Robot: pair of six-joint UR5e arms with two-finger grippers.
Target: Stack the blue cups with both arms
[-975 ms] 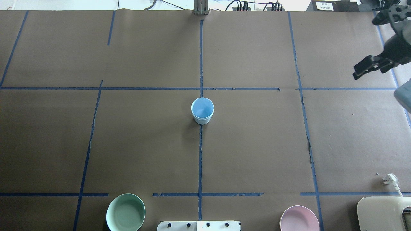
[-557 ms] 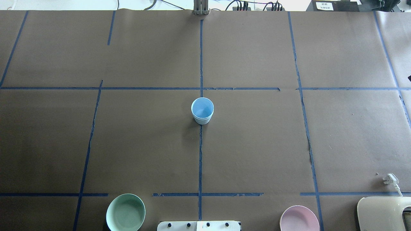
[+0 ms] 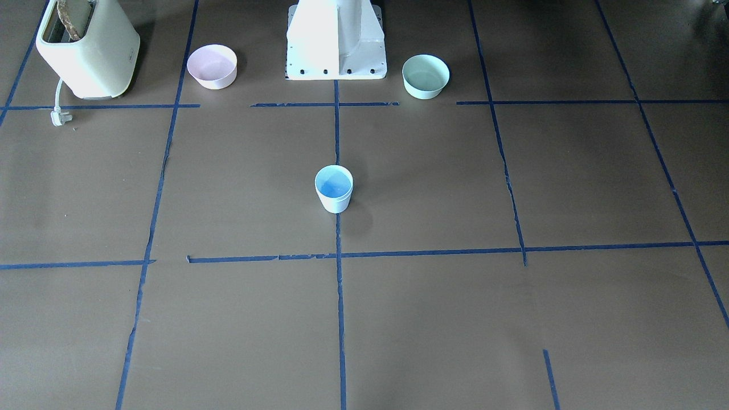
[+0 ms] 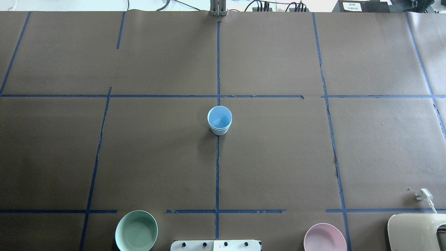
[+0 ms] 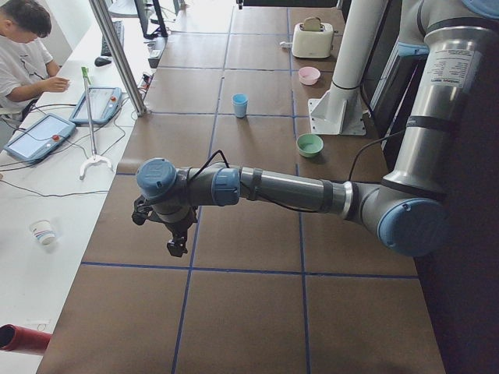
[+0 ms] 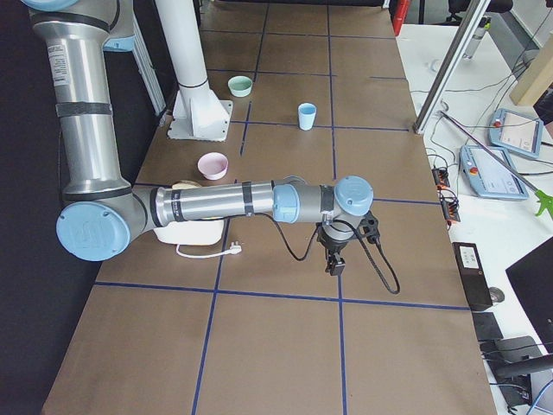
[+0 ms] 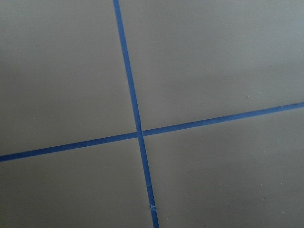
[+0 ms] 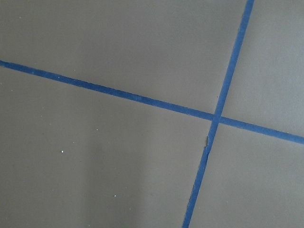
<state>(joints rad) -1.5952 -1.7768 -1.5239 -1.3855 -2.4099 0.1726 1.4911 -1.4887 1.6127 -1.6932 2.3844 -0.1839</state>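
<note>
The blue cups [image 4: 219,120] stand upright at the table's middle on the centre tape line, seemingly one nested in the other, with two rims showing. They also show in the front-facing view [image 3: 334,189] and both side views [image 5: 239,104] [image 6: 307,115]. No gripper is near them. My left gripper [image 5: 178,245] hangs over the table's left end, pointing down. My right gripper [image 6: 333,264] hangs over the right end, pointing down. I cannot tell whether either is open or shut. Both wrist views show only brown paper and blue tape.
A mint-green bowl [image 4: 136,230] and a pink bowl [image 4: 324,237] flank the white pedestal base [image 3: 336,40]. A cream toaster [image 4: 416,232] with a loose plug [image 4: 423,194] sits at the near right corner. An operator [image 5: 23,47] sits beyond the far edge.
My right gripper, at the overhead view's upper right edge a second ago, has moved out of that view to the right. The cups have not moved.
</note>
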